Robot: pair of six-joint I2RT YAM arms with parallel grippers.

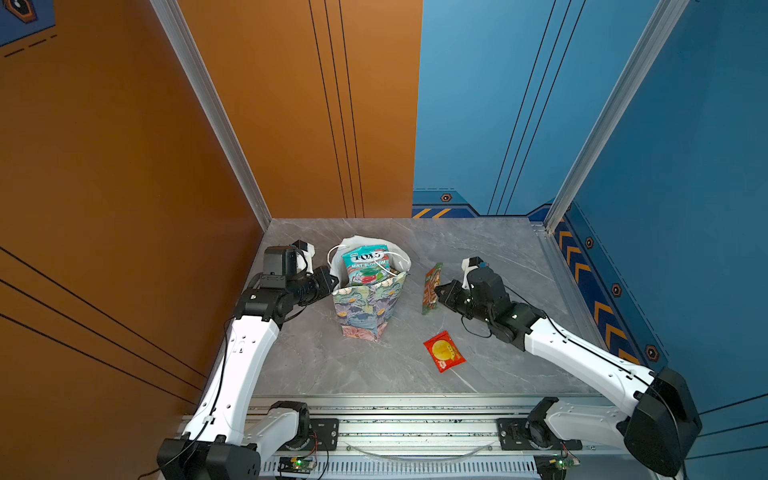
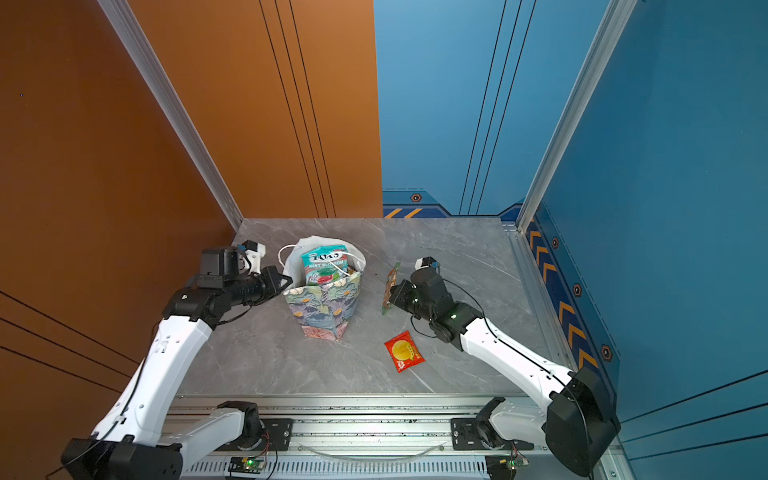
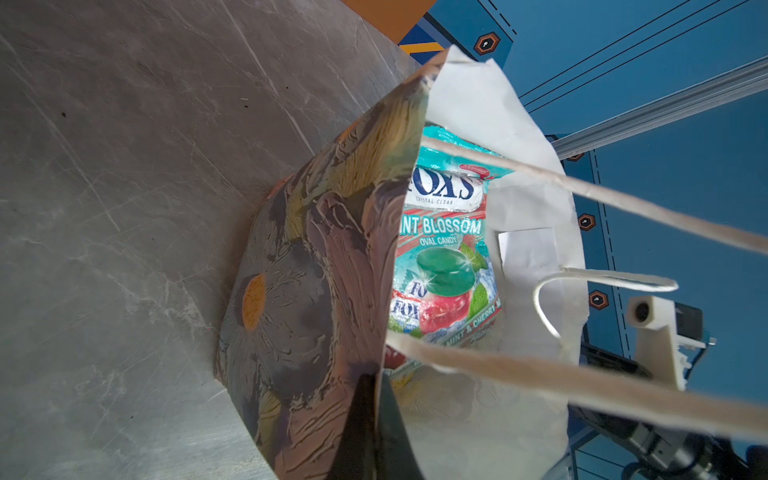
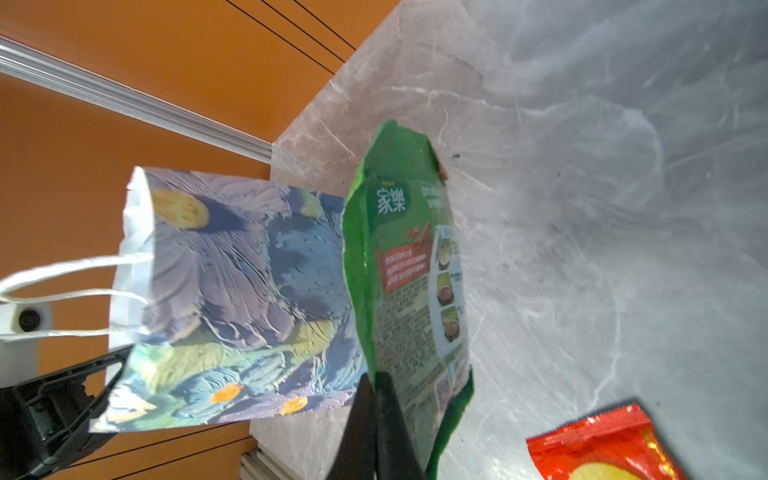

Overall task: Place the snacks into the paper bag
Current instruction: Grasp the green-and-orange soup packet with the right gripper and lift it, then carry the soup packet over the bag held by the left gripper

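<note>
Packing judged well advanced: upright floral-print paper bag (image 1: 365, 309), standing mid-table, holds a teal glossy packet (image 1: 365, 266) reading "FOX'S Crystal Clear Mint Blossom Oval Candy", left gripper (image 1: 334, 282) pinched on its rim, while right gripper (image 1: 436, 296) clamps a green foil sachet (image 1: 434, 274) marked "家樂" just beside it, and a red foil sachet (image 1: 444, 351) remains lying on the grey marble table (image 1: 490, 249).

The paper bag (image 1: 365, 307) stands upright on the counter (image 1: 324, 365), left of centre and toward the back. A candy packet (image 1: 365, 264) stands in it, its top below the rim. The left jaws pinch the bag's left wall at the rim, one inside and one outside. To the bag's right, apart from it, a tall sachet (image 1: 431, 286) is held on edge, the right jaws gripping it from its right. In front of that sachet, a flat sachet (image 1: 443, 351) lies on the counter.
</note>
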